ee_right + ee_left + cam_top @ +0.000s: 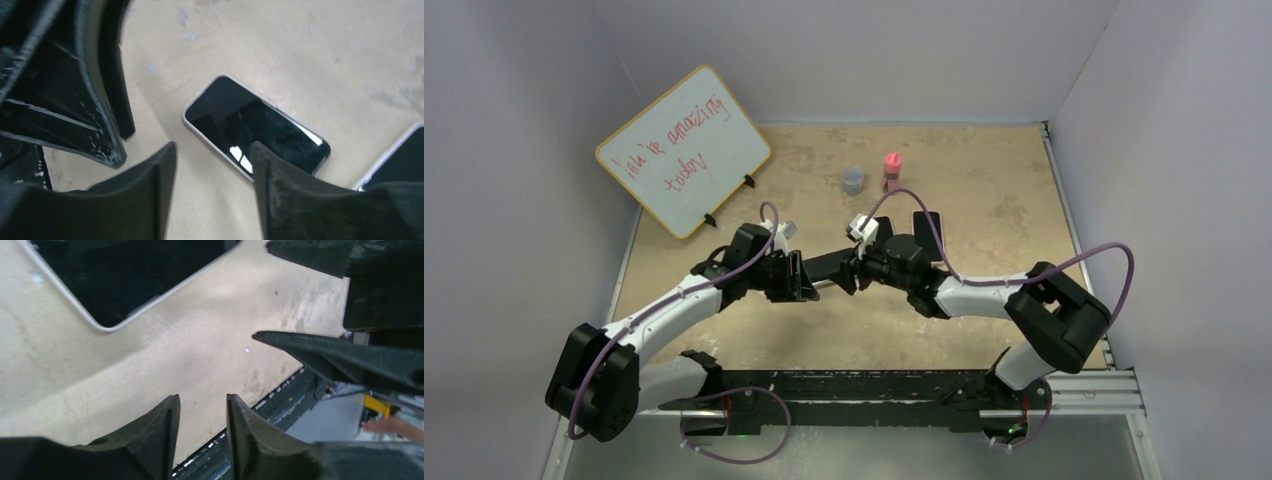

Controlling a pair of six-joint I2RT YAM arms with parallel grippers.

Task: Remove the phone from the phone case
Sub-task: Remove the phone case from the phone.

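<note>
A phone [255,132] with a black screen and silver rim lies flat on the tan table, just beyond my right gripper [214,147], which is open and empty above it. A second dark flat thing with a pale rim [400,160] shows at the right edge; I cannot tell if it is the case. My left gripper [202,399] is open and empty, hovering over bare table, with a dark pale-rimmed slab [125,275] ahead of it. From above, both grippers [802,277] [849,268] meet tip to tip at mid-table, and a dark flat rectangle [929,225] lies behind the right wrist.
A whiteboard [684,150] with red writing leans at the back left. A grey cup [853,179] and a pink bottle [891,170] stand at the back middle. The black rail [874,390] runs along the table's near edge. White walls enclose the table.
</note>
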